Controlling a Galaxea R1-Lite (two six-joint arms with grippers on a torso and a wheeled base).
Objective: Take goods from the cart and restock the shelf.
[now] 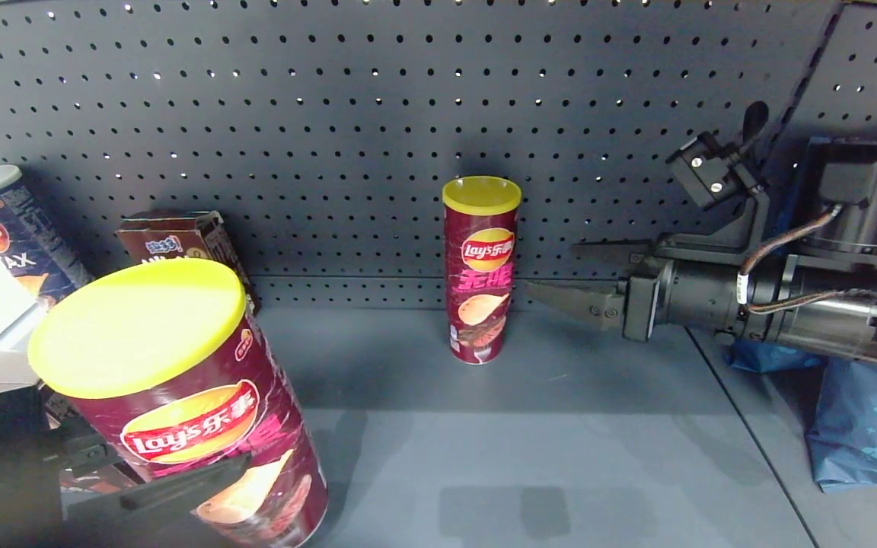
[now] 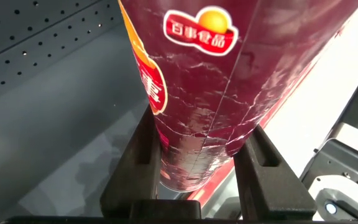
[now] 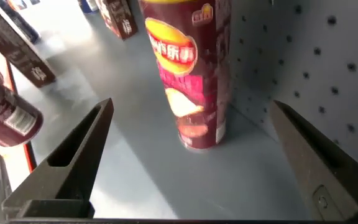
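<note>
Right gripper (image 1: 553, 268), at three o'clock: matte black tapered fingers (image 1: 572, 298) with small silver screws (image 1: 597, 310), a black cylindrical wrist (image 1: 701, 293), then a brushed silver housing (image 1: 827, 320) (brown cables (image 1: 777, 243) loop across it). A boxy black camera mount (image 1: 709, 175) sits at its twelve o'clock. Left gripper (image 2: 201, 127): flat black fingers with slots.

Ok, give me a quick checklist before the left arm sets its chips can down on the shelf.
1. Grip: left gripper clamps the held can: ok.
2. Position: held can's base over the shelf floor: cannot tell.
3. Landing spot: bare shelf floor between held can and standing can: ok.
4. Neighbour: standing can upright at the pegboard: ok.
5. Other arm: right gripper open, apart from the standing can: ok.
</note>
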